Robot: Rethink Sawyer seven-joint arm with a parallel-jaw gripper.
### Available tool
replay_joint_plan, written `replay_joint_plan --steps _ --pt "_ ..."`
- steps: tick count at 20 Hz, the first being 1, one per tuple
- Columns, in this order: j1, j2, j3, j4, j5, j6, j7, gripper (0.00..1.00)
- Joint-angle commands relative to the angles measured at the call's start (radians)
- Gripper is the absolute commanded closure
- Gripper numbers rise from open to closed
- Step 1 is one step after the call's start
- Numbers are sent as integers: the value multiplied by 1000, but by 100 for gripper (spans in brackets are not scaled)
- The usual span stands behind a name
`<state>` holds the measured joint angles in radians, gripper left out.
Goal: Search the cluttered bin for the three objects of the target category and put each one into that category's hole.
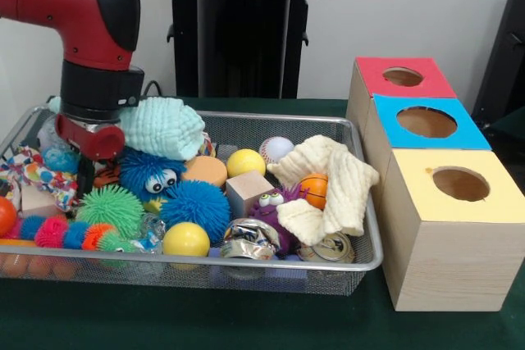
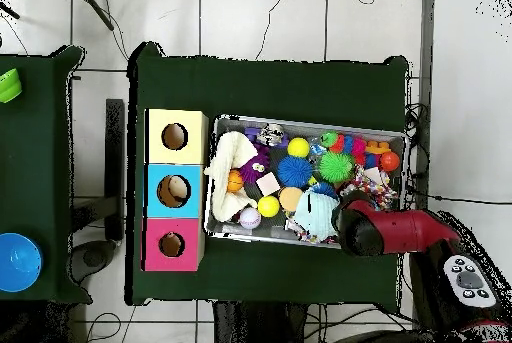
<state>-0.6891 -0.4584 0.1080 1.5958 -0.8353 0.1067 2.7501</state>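
Observation:
The silver wire-mesh bin [image 1: 271, 264] sits on the green table, packed with toys; it also shows in the overhead view [image 2: 300, 123]. My gripper [image 1: 86, 176] is low in the bin's left end, under the red and black wrist. An orange black-striped tiger [image 1: 107, 176] peeks out right beside it, mostly hidden by the gripper and a blue fuzzy toy [image 1: 149, 171]. I cannot tell whether they touch. The duck is not visible. The red-surround hole [image 1: 403, 76] is on the farthest box at the right, and shows in the overhead view [image 2: 171, 245]. There the arm [image 2: 385, 231] covers the gripper.
The blue-topped box [image 1: 426, 121] and the yellow-topped box [image 1: 460, 184] stand beside the red one. The bin also holds yellow balls [image 1: 186, 239], a crushed can [image 1: 248, 238], a cream cloth [image 1: 328, 182], a mint cloth [image 1: 164, 127], a wooden cube [image 1: 247, 192] and spiky balls [image 1: 111, 206].

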Motion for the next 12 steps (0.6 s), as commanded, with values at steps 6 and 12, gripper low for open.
replay_joint_plan --steps 6,12 --pt "-70 -31 154 123 56 218 -190 100" --pt "-91 -43 191 140 71 223 -178 0"
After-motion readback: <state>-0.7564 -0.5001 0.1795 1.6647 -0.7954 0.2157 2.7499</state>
